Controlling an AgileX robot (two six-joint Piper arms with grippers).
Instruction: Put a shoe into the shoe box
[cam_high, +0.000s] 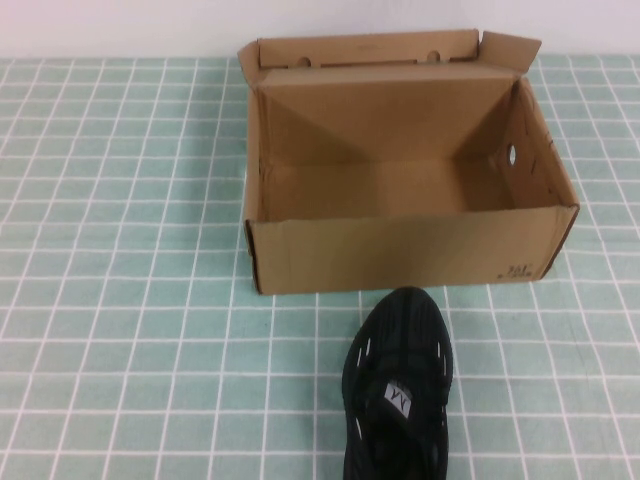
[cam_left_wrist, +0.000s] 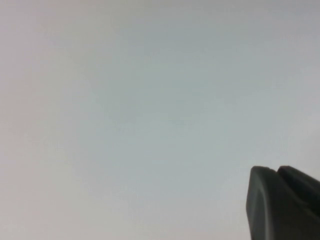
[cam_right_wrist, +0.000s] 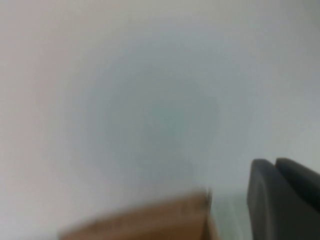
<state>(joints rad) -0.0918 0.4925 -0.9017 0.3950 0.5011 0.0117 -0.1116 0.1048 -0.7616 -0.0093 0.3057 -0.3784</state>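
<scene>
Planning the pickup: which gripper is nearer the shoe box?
Probably right. The right gripper, shut, has the shoe box edge in its wrist view; the left gripper, shut, sees only blank wall. Neither shows overhead.

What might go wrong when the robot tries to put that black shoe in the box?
The shoe lies close to the shoe box's front wall, so lifted too low its toe may catch. Left gripper and right gripper are both shut, off the table, and must open first.
</scene>
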